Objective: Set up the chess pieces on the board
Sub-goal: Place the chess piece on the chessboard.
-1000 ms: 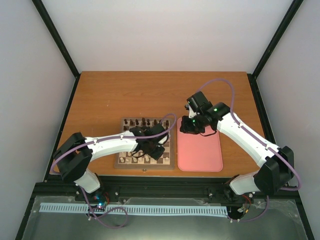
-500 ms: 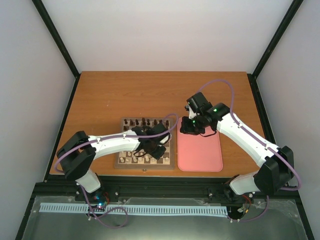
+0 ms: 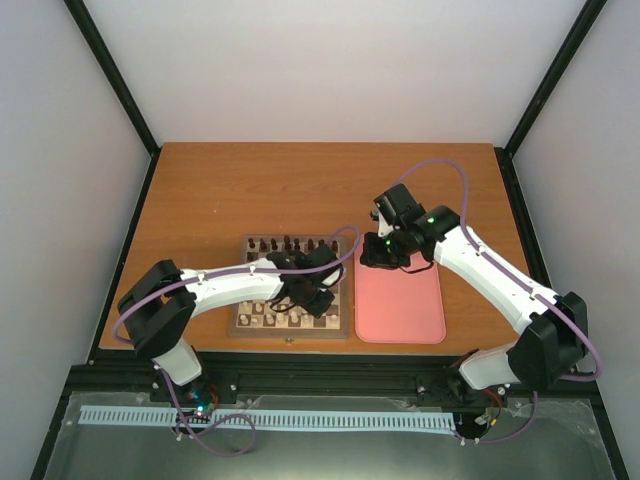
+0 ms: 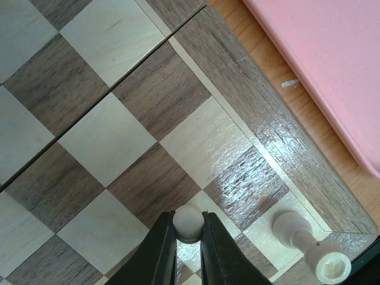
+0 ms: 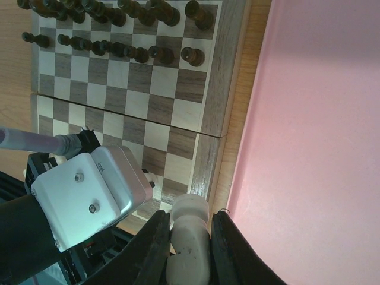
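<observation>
While the near ranks are being filled, a round-headed cream pawn [image 4: 188, 221] is held pinched in the narrowly closed left gripper [image 4: 188, 225], low over the board [image 4: 107, 142] towards its 5 o'clock corner. Just beside it, at 3 o'clock, another cream piece [image 4: 309, 249] is seen at the corner square; it stands upright. More cream chessmen [image 3: 268, 319] are made out along the near edge from above, though their count is hidden by the left arm [image 3: 225, 288]. Farther off, at 2 o'clock from the board, a larger piece [image 5: 189, 249] is clamped in the right gripper [image 5: 190, 218] over the tray [image 3: 405, 305]. At 12 o'clock the dark chessmen [image 5: 119, 35] are ranked in two rows. The setup is judged well advanced, with at least the two held pieces left to be placed
</observation>
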